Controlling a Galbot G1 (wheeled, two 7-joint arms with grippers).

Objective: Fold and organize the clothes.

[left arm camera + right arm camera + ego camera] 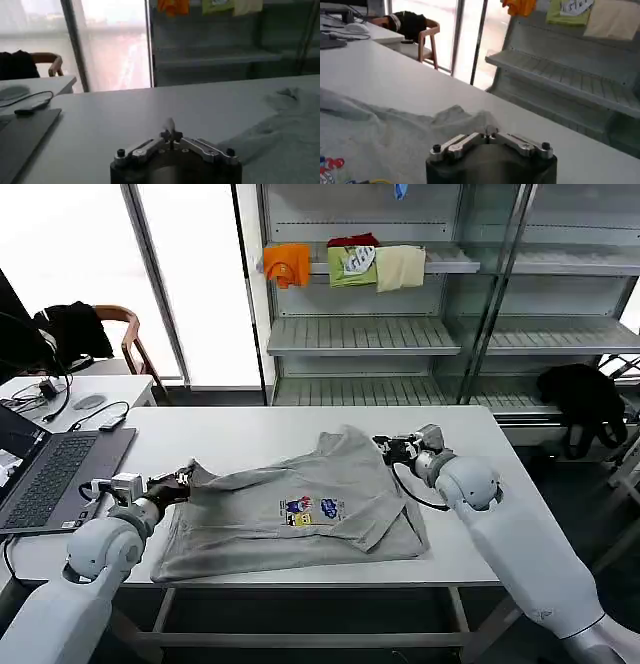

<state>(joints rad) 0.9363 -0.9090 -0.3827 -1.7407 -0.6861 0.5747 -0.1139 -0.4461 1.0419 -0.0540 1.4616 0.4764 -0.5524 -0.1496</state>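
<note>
a light grey t-shirt (300, 509) lies partly folded across the middle of the white bench (250, 429), its small multicolour chest print facing up, as both arms of the robot work its edges. the left claw (185, 480) is pinched shut on the shirt's left edge, where the fabric bunches up into a peak. the right claw (392, 447) is closed on a fold of cloth at the shirt's far right corner; in the right wrist view its fingers (487, 136) meet over a raised ridge of grey fabric. the left wrist view shows that arm's fingers (171, 134) pressed together with a small scrap of cloth between them, the rest of the shirt trailing off to one side.

the fold looks to be in progress, not finished: the cloth is rumpled and the hem is uneven. the risk from here is a thin grip. the left claw appears to hold only a sliver of soft fabric, which could slip free if the arms pull apart or lift unevenly, letting the fold collapse. a laptop (45, 474) sits at the bench's left end, near the left arm's elbow, and a wide swing could knock it.
</note>
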